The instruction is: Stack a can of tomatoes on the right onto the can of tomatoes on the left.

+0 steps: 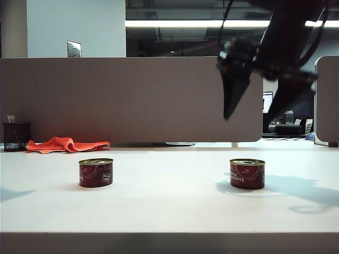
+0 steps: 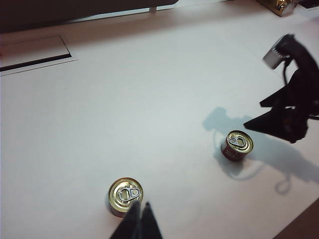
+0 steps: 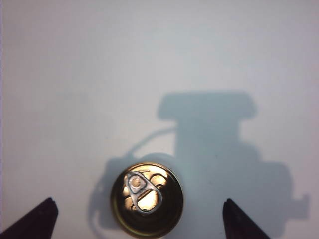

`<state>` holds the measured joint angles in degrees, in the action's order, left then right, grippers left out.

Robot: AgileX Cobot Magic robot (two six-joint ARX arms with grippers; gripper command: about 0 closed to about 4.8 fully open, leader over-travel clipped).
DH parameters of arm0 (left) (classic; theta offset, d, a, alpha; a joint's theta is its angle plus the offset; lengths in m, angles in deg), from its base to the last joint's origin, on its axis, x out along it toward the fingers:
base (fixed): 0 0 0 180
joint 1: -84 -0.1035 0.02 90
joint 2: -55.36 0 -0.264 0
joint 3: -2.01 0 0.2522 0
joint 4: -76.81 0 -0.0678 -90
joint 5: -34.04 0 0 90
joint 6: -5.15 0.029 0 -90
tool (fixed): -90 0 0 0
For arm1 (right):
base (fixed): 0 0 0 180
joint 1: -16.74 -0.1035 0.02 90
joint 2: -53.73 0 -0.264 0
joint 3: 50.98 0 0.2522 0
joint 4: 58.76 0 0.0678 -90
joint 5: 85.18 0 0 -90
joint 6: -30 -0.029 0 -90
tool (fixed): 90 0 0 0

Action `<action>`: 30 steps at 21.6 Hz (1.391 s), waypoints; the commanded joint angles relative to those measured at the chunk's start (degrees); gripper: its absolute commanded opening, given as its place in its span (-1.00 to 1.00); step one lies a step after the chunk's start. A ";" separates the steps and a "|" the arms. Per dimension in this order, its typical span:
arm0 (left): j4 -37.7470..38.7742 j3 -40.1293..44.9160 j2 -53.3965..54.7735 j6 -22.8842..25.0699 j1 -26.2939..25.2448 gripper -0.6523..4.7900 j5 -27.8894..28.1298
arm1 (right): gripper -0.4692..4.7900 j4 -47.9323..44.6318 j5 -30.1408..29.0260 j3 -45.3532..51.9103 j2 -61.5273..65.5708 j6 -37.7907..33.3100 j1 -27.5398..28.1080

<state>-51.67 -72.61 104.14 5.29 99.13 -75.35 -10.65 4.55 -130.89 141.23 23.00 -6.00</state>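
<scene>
Left can [image 1: 96, 172] sat on table [image 1: 169, 211], left gripper [image 2: 137, 223] clenched above and beside it; right can [image 1: 247, 173] stood well apart under right gripper [image 1: 258, 108], jaws wide and empty: descend centred, straddle rim evenly before closing.

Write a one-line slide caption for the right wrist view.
Right claw open above the right tomato can, fingertips spread either side over the white table.
</scene>
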 commanded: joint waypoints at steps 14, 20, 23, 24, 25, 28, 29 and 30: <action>1.31 -0.44 -0.09 0.07 -0.07 -0.76 -0.37 | 1.00 1.01 -0.98 -0.33 9.53 -4.79 -0.09; 1.64 -0.44 -0.09 0.17 -0.07 -0.77 -0.35 | 1.00 0.52 -0.98 -0.33 10.03 -5.03 -0.11; 1.64 -0.44 -0.09 0.48 -0.07 -0.77 -0.35 | 1.00 0.90 -0.98 -0.33 10.14 -5.07 -0.11; 1.64 -0.44 -0.09 0.48 -0.07 -0.77 -0.35 | 1.00 1.16 -0.98 -0.33 10.16 -5.07 -0.11; 1.62 -0.44 -0.09 0.48 -0.07 -0.77 -0.35 | 0.86 1.44 -0.98 -0.33 10.49 -5.07 -0.11; 1.62 -0.44 -0.09 0.50 -0.07 -0.77 -0.31 | 0.53 1.46 -0.98 -0.33 10.97 -5.05 -0.11; 1.62 -0.44 -0.09 0.50 -0.07 -0.77 -0.31 | 0.48 1.44 -0.98 -0.33 10.97 -5.05 -0.20; 1.62 -0.44 -0.09 0.48 -0.07 -0.77 -0.31 | 0.39 1.42 -0.96 -0.33 10.97 -5.05 -0.44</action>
<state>-49.57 -72.61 104.14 5.53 99.09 -75.35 -8.90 3.54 -130.91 152.56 18.10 -6.00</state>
